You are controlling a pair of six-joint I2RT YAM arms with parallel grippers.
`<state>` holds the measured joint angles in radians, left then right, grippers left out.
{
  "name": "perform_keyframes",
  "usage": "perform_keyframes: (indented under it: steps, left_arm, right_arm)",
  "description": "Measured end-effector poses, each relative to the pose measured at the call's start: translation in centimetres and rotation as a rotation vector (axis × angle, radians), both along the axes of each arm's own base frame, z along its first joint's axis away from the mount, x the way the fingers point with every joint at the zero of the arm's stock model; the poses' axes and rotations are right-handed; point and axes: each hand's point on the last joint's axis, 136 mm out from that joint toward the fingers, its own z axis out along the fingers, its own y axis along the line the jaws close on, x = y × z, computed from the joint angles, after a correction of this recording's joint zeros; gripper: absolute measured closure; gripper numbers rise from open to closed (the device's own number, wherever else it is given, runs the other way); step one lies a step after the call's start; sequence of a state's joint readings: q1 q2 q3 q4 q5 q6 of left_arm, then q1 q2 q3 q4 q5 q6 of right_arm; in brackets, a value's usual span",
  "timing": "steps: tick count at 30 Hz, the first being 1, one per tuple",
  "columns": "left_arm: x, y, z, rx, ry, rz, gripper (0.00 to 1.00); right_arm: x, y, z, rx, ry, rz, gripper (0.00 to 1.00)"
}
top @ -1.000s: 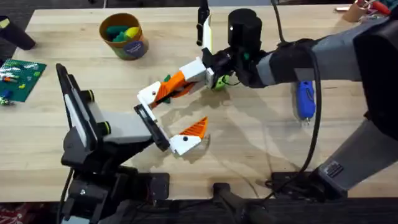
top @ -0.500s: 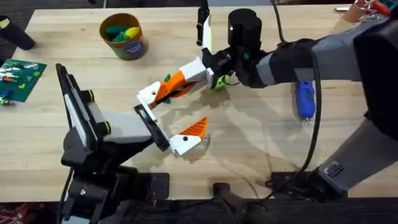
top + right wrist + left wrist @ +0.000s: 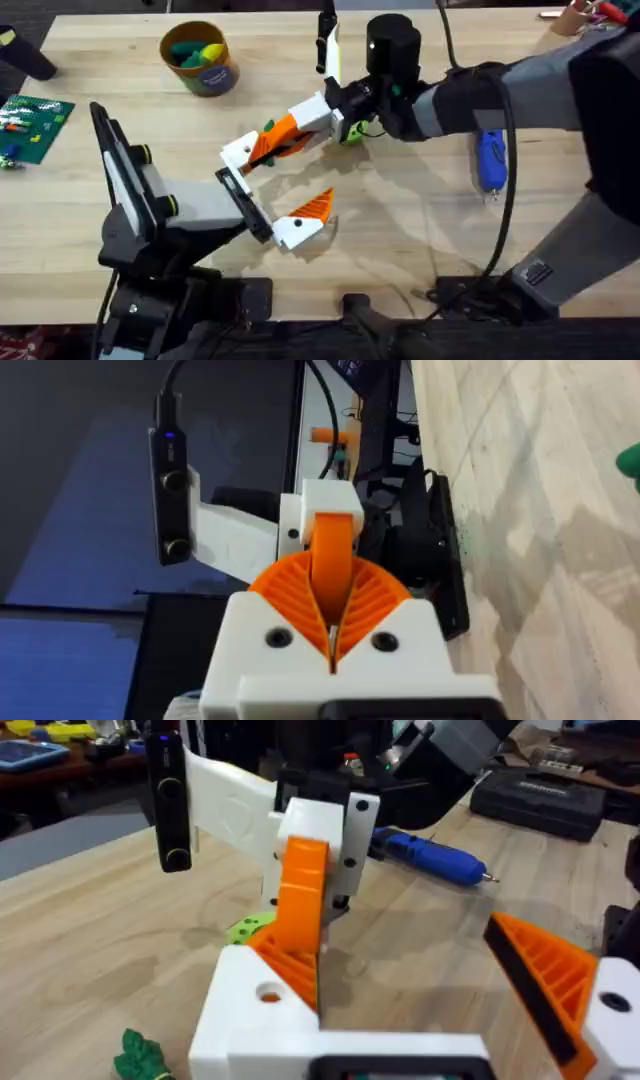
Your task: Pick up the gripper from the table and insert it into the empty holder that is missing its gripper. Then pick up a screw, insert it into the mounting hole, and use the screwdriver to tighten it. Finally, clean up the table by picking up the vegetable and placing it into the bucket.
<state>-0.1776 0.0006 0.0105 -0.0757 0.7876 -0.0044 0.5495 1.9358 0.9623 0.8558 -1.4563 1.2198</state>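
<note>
Up off the tabletop [image 3: 400, 240], the orange gripper [image 3: 300, 905] stands pinched between the closed pads of the right tool [image 3: 331, 615], its base pressed against the white holder [image 3: 250, 1020] on the left arm's jaw rail. Whether it has fully seated cannot be told. The left tool [image 3: 280, 178] is spread wide, its one fitted orange finger well apart from the holder being filled, and it grips nothing.

The insertion step looks nearly done but not locked; no screw is seen in the mounting hole. The main risk is judged to be release too soon: if the right tool lets go before the gripper is home in its slot, the part could tip out and drop to the tabletop. A skewed push could also jam the wedge at an angle, leaving its hole out of line with the holder's, so a screw would not start.

Farther right, the blue screwdriver [image 3: 490, 158] lies beside the grey-sleeved arm. A green vegetable [image 3: 352, 131] sits just behind the right tool, near enough to be knocked when the arm withdraws. The bucket [image 3: 215, 75] stands at the back, left of centre.
</note>
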Motion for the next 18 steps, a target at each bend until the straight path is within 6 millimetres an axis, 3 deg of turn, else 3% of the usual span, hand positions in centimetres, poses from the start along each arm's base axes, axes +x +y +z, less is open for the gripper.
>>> perform_keyframes:
  steps: [5, 7, 12, 18]
  left_arm:
    - [0.0, 0.0, 0.0, 0.0, 0.0, 0.001, 0.014]
    - [-0.1, -0.1, 0.0, 0.0, 0.001, -0.005, 0.014]
    - [-0.7, -0.5, 0.0, -0.004, 0.006, -0.05, 0.014]
    - [-1.0, -0.7, 0.0, -0.005, 0.007, -0.065, 0.014]
  right_arm:
    - [0.0, 0.0, 0.0, 0.0, 0.001, 0.0, 0.959]
    - [0.1, 0.1, 0.0, -0.003, 0.003, -0.005, 0.75]
    - [0.2, 0.9, 0.4, 0.003, -0.019, -0.02, 0.054]
    - [0.3, 1.1, 0.4, 0.003, -0.023, -0.027, 0.01]
